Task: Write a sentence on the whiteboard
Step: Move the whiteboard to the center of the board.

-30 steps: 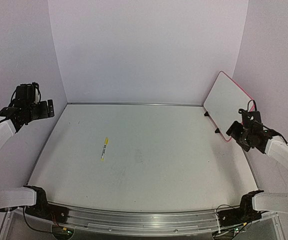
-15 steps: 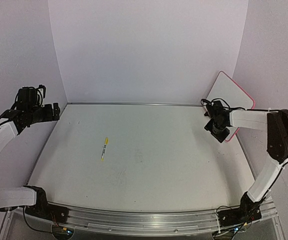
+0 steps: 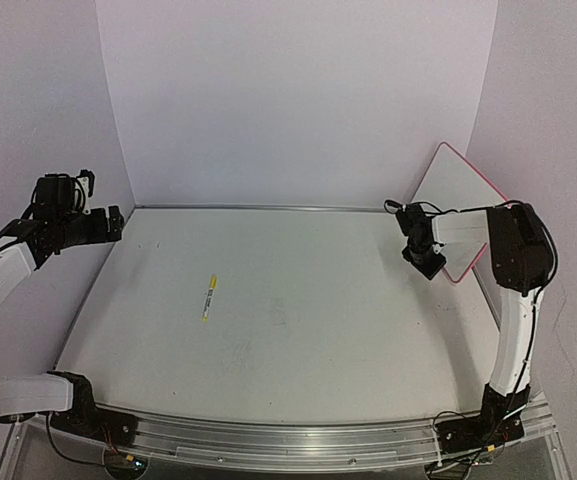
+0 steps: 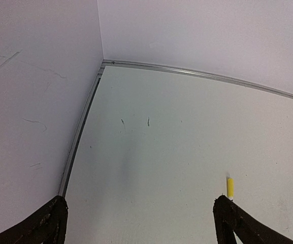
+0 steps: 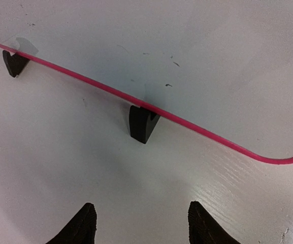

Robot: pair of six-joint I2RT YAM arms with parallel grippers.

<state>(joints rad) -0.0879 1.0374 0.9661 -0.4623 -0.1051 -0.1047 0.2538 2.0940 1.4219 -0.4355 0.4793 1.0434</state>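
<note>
White table [image 3: 318, 340] | lilac walls [image 3: 298, 100] | whiteboard [image 3: 458, 185] far right (tilted)

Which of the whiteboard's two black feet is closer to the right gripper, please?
The foot straight ahead of the right gripper; the other foot sits farther off, by the whiteboard's corner.

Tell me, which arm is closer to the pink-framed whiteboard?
Right. The right gripper sits just in front of the whiteboard, at its lower edge by its black feet. The left gripper is at the table's opposite side, far from it.
</note>
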